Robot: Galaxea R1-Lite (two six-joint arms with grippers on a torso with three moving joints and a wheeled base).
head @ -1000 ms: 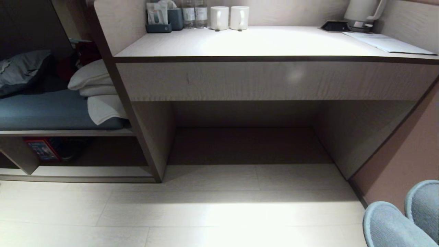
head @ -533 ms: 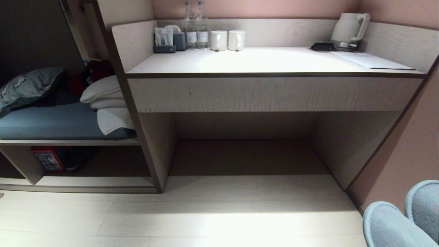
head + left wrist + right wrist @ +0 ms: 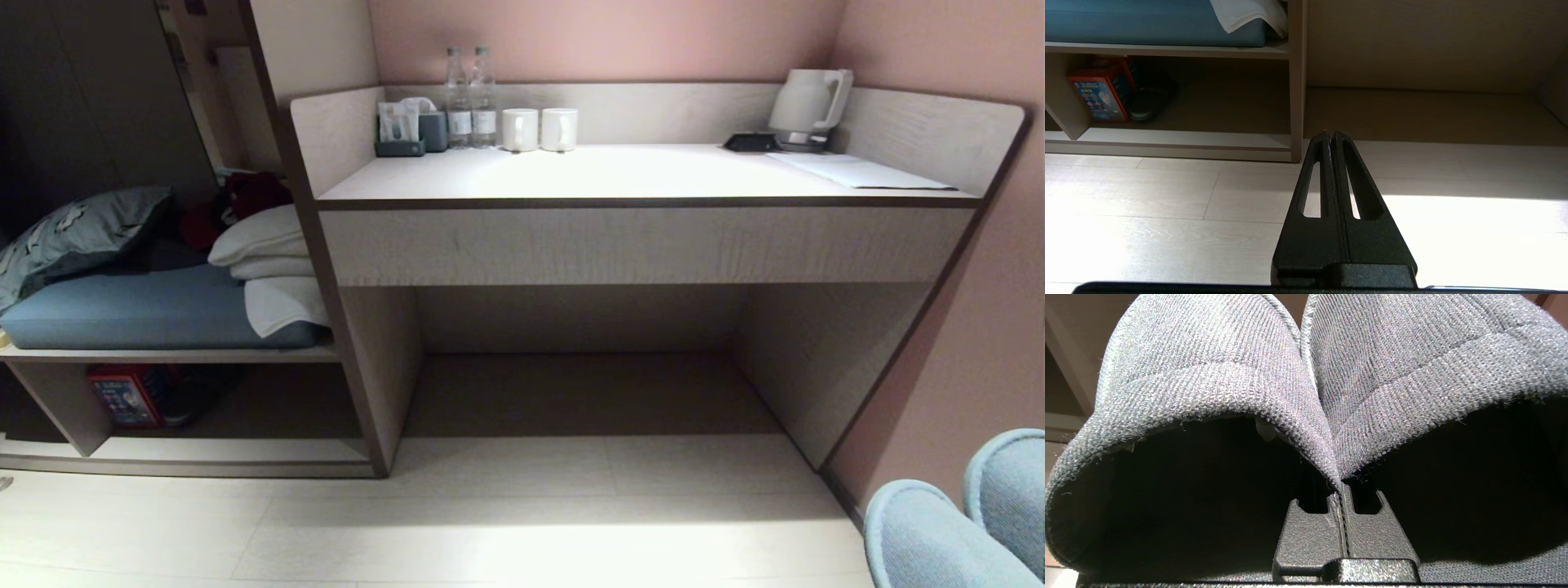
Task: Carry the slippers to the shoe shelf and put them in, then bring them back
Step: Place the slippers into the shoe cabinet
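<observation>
Pinching the slippers point(image 3: 1306, 375) by adjoining rims, right jaws (left jaws pressed together, seemingly idle).

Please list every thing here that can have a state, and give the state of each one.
slippers: side by side, pinched together at their inner edges, carried
right tool: shut on the slippers
left tool: shut, empty, above the floor
shoe shelf: open-fronted, no slippers inside yet
mugs: upright on the desk
bottles: upright
kettle: on its base
</observation>
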